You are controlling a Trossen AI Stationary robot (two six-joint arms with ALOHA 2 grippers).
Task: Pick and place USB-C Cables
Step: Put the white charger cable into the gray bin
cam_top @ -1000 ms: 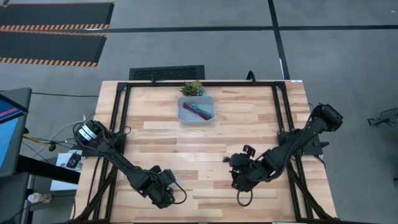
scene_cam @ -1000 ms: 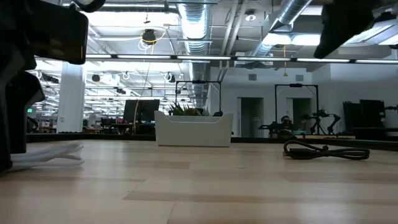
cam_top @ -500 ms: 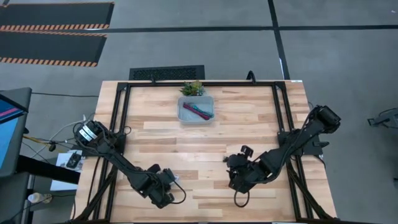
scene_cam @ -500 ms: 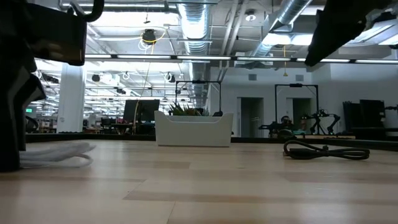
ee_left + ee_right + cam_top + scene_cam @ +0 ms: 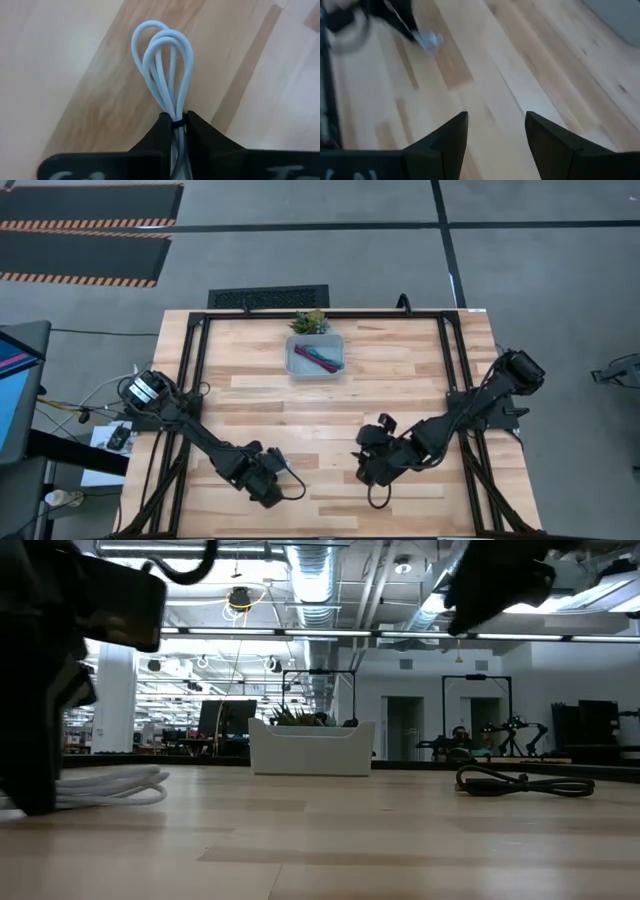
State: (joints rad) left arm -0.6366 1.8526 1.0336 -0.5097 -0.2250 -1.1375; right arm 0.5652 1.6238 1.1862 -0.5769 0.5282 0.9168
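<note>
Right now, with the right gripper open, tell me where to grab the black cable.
Probably across the bunched middle of the black cable, coming straight down: it lies flat and long on the table, so the open right gripper can straddle its narrow width.

Both arms are dark, almost black, built of slim jointed links. In the high view the left arm (image 5: 190, 435), in the lower left of the frame, carries a round silver-and-white ringed joint near its base, with thin cables trailing beside it. The right arm (image 5: 460, 420), at the lower right, ends in a rounded dark base joint. Each wrist view shows two matte black, wedge-shaped fingers (image 5: 547, 137) rising from a flat dark bar.
</note>
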